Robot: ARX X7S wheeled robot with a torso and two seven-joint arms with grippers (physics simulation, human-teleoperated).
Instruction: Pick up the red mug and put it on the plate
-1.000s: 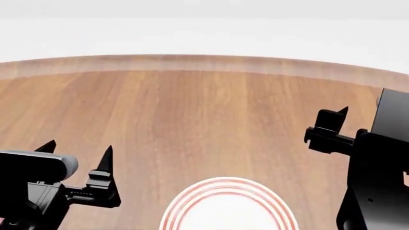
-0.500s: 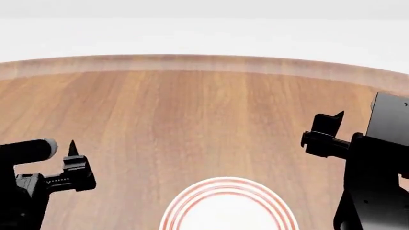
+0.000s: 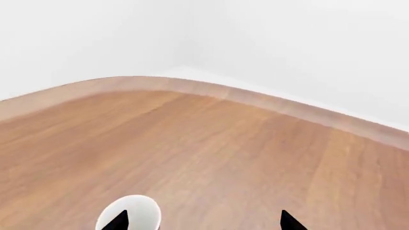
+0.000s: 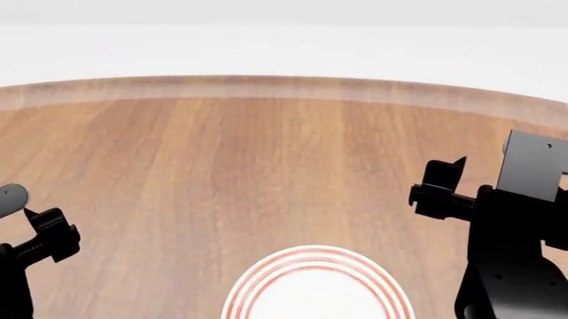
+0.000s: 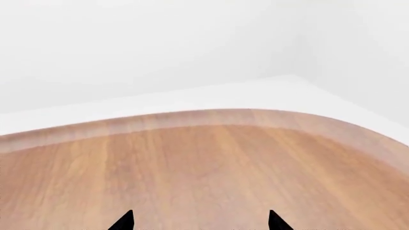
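Both grippers' fingers [image 3: 118, 221] spread empty over the table [image 4: 266, 166]; plate [image 4: 315, 286] between them.

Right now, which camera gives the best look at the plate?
The head view: the plate sits at the near edge of the table, its red rings plain though its near part is cut off. The right wrist view shows only bare wood; the left wrist view shows a white round object, no red rings.

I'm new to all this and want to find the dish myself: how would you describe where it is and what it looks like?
Look at the broad wooden table in the head view, then follow its near edge to the middle, between the two black grippers. There, cut off by the picture's lower edge, lies a round white plate. Its concentric red rings around the rim mark it out; nothing else on the wood there has them.
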